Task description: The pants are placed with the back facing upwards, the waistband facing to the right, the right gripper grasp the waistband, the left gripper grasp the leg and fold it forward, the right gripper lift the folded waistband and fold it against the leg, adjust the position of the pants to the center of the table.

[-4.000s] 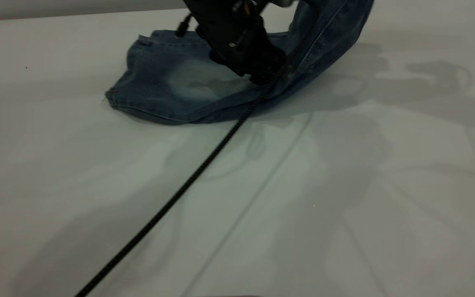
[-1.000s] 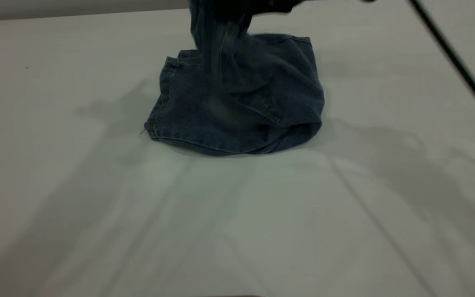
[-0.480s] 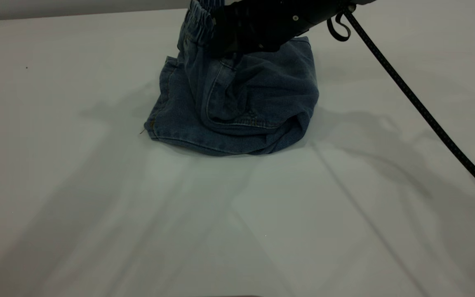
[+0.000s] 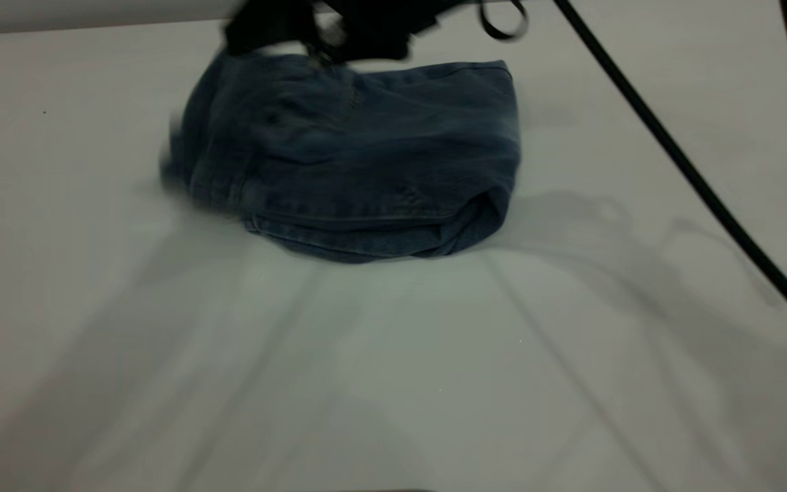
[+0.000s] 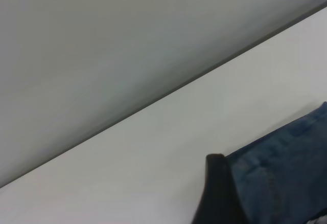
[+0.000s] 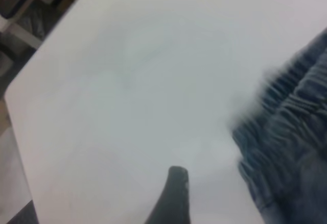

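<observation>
Ruched waistband point(image 6: 286, 132) only wrist-side

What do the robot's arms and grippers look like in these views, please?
Both are black. The right gripper is a dark, angular body trailing a thick ribbed black cable and a small cable loop. Each wrist view shows one narrow, round-tipped black finger.
</observation>
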`<act>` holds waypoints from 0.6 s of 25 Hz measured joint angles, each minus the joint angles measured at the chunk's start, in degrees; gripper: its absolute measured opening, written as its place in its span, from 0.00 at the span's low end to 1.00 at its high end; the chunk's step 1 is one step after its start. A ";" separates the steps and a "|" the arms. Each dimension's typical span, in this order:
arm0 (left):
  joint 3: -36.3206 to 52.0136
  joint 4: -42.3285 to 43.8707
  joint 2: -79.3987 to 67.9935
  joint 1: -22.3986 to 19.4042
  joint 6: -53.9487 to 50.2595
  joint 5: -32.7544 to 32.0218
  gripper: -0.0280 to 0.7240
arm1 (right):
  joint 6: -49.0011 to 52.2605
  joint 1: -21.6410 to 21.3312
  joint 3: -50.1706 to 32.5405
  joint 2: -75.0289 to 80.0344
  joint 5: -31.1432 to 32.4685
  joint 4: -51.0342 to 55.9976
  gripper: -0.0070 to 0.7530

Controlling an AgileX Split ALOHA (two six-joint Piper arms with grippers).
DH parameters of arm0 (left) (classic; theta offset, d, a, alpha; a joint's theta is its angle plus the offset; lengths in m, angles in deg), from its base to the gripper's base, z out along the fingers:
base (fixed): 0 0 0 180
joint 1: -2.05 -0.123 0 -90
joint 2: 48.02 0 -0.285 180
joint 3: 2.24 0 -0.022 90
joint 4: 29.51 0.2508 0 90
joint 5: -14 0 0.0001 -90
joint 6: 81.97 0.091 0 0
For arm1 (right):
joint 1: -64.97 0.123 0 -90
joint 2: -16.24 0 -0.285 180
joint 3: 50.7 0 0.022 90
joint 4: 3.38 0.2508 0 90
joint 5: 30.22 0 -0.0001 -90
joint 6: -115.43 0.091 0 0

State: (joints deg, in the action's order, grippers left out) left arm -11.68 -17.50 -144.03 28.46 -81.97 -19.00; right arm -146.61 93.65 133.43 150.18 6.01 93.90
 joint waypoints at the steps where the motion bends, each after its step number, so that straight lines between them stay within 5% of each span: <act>1: 0.00 -0.20 0.00 0.00 0.00 0.00 0.65 | 3.95 1.06 1.22 -0.13 -1.91 -3.24 0.86; 6: 0.00 -0.66 0.00 0.00 0.00 0.00 0.65 | 34.41 4.97 9.07 -0.02 -5.94 -29.62 0.78; 10: 0.00 -0.66 0.00 0.00 0.00 0.00 0.65 | 67.40 5.51 17.54 1.20 1.07 -54.94 0.76; 15: 0.06 -1.00 0.00 0.00 0.00 0.39 0.65 | 93.72 5.51 29.48 7.24 12.11 -72.77 0.75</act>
State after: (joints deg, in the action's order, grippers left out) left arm -11.62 -18.50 -144.03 28.46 -81.97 -18.60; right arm -52.90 99.16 162.91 157.43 18.12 21.13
